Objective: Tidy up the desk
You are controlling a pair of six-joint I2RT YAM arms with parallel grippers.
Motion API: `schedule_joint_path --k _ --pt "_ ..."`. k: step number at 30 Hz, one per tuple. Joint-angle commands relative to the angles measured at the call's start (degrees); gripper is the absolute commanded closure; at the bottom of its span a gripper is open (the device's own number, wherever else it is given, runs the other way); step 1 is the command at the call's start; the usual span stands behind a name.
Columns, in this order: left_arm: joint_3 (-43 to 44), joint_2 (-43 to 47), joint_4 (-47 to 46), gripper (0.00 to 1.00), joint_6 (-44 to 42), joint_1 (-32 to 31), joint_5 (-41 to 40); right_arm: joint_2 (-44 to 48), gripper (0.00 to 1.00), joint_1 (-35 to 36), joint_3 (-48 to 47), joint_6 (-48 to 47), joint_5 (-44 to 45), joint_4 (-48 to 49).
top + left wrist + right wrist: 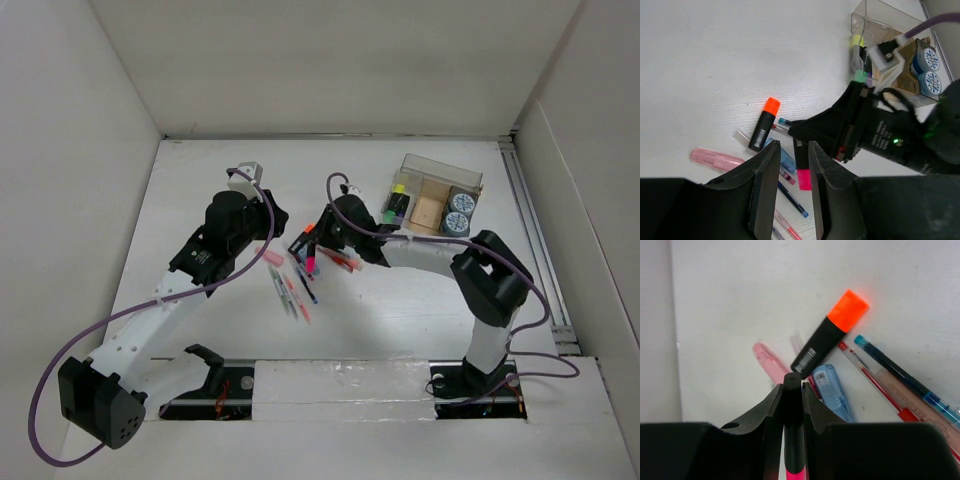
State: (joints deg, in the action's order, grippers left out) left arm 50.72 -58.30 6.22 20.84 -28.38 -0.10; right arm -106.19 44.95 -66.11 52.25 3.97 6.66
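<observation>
Black fingers of the right gripper (pixel 792 385) are pinched tight on a pink highlighter (pixel 792 415); its pink end runs off the bottom edge of the wrist view, so its full length cannot be seen. Just past the fingertips a pale blue pen (pixel 834 390) lies half hidden behind the right-hand finger, with a light pink pen (pixel 767 360) to the left. A little beyond the tips an orange highlighter (pixel 827 335) lies slanted, and a red pen (pixel 875 385) and a teal pen (pixel 900 377) run off to the right, cut by the frame. The white desk (pixel 765 290) lies beneath the tool and spreads beyond it. The left gripper (pixel 793 155) hovers facing it, jaws narrowly parted and clasping nothing. Behind the right gripper stands a clear organizer (pixel 880 20), partly blocked by that arm, its contents hard to make out
</observation>
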Motion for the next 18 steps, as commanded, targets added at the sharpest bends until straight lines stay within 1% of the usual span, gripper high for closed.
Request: schedule_joint_path --k 1,3,4,6,7,10,11,18 --pt "2.63 0.73 -1.82 0.74 -0.45 0.17 1.33 6.16 0.91 -3.02 0.8 -2.15 0.51 2.66" --pt "2.54 0.65 -2.0 0.75 -0.36 0.17 0.8 7.92 0.91 -5.65 0.63 -3.55 1.22 1.7" --pt "2.46 0.21 -1.83 0.74 -0.36 0.17 0.89 8.54 0.91 -9.14 0.54 -3.91 1.31 0.3" --pt "2.63 0.21 -1.47 0.75 -0.45 0.17 1.5 10.29 0.92 -13.2 1.06 -5.23 1.48 0.2" --pt "2.54 0.73 -1.56 0.74 -0.45 0.17 1.68 10.74 0.93 -17.31 1.24 -5.4 2.18 0.03" --pt "2.37 0.91 -2.09 0.74 -0.36 0.17 0.89 11.36 0.93 -23.05 0.9 -6.89 2.45 -1.28" --pt "2.28 0.74 -2.0 0.74 -0.45 0.17 1.15 10.92 0.93 -26.2 0.28 -7.42 2.27 -2.25" --pt "2.45 0.65 -1.91 0.75 -0.45 0.17 1.06 7.76 0.92 -34.3 -1.65 -8.65 3.25 -4.01"
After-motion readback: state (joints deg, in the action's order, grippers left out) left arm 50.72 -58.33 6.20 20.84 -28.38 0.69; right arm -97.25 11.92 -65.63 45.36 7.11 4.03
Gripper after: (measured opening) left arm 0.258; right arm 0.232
